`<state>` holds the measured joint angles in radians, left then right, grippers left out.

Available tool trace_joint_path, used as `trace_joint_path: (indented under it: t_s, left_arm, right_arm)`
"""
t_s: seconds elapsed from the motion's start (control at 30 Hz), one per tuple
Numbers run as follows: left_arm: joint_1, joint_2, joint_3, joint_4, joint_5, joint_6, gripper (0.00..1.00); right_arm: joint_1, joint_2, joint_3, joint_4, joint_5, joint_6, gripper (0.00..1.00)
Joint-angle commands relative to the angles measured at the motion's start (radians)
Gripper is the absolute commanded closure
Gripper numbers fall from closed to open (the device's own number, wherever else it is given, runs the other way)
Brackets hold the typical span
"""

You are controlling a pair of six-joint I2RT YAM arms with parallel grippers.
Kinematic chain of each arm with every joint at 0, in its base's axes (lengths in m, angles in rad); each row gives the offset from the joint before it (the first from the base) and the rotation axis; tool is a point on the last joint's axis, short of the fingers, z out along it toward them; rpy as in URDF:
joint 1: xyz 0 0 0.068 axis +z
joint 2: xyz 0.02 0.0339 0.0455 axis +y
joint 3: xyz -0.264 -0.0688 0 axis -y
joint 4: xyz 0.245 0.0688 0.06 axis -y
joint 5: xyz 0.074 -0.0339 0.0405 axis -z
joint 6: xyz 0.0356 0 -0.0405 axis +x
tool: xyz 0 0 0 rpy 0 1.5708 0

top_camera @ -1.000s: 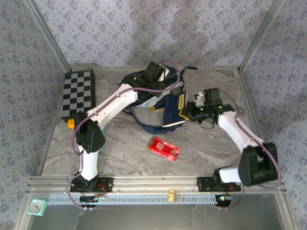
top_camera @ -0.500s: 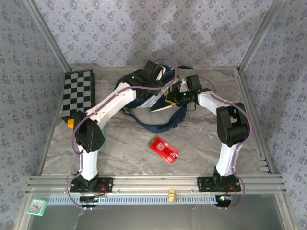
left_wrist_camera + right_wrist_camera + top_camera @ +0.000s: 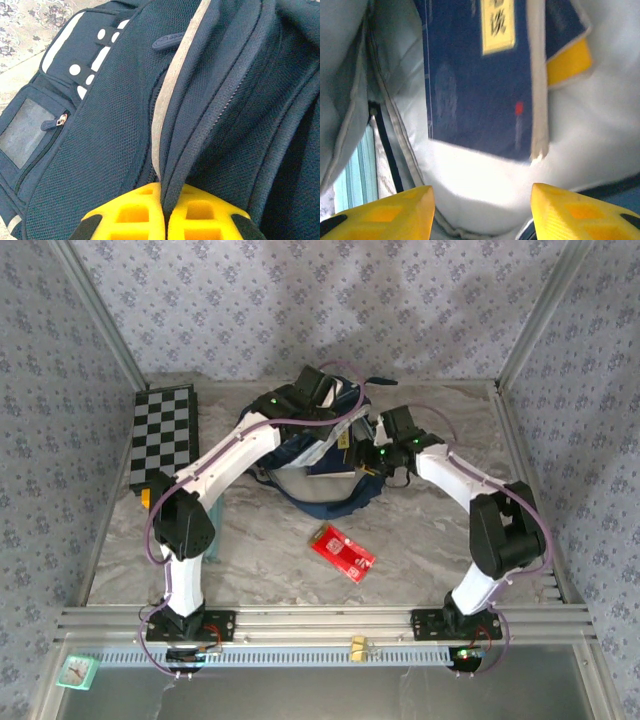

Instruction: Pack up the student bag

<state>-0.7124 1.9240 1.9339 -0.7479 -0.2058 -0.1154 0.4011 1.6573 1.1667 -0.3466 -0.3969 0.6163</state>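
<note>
The navy student bag (image 3: pixel 335 502) lies open at the middle back of the table. My left gripper (image 3: pixel 318 390) is at its far top edge. In the left wrist view the yellow fingers (image 3: pixel 125 210) of that gripper (image 3: pixel 165 192) are shut on a fold of the bag's (image 3: pixel 100 150) zipper edge. My right gripper (image 3: pixel 362 455) hovers over the mouth from the right, open, with nothing between its fingers. Its wrist view looks past the spread gripper (image 3: pixel 482 197) into the white lining (image 3: pixel 485 190), where a blue book (image 3: pixel 475 95) with a yellow label lies free beside another book's yellow corner (image 3: pixel 567 62).
A red packet (image 3: pixel 342 549) lies on the marble table in front of the bag. A folded checkerboard (image 3: pixel 163 435) rests at the back left, with a small yellow object (image 3: pixel 148 497) near its front corner. Metal frame posts and patterned walls enclose the table.
My right arm moved a little left and down over the bag's mouth, carrying the blue book in, then opened and let go. The left gripper kept its hold.
</note>
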Motion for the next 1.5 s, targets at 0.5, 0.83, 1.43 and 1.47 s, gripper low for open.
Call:
trace_joint_path:
  t_s: [0.5, 0.83, 1.43, 1.47]
  left_arm:
    - [0.031, -0.082, -0.009, 0.060, 0.050, -0.086, 1.00]
    - [0.039, -0.082, -0.020, 0.055, 0.059, -0.107, 1.00]
    - [0.060, -0.172, -0.325, 0.176, 0.318, -0.354, 0.50]
    - [0.076, -0.204, -0.366, 0.193, 0.321, -0.376, 0.47]
  right_arm:
    - [0.030, 0.179, -0.006, 0.305, 0.165, 0.046, 0.84]
    - [0.004, 0.179, 0.047, 0.294, 0.085, 0.020, 0.75]
    - [-0.037, -0.379, -0.222, -0.196, 0.141, -0.011, 0.62]
    - [-0.031, -0.379, -0.230, -0.195, 0.130, 0.017, 0.62]
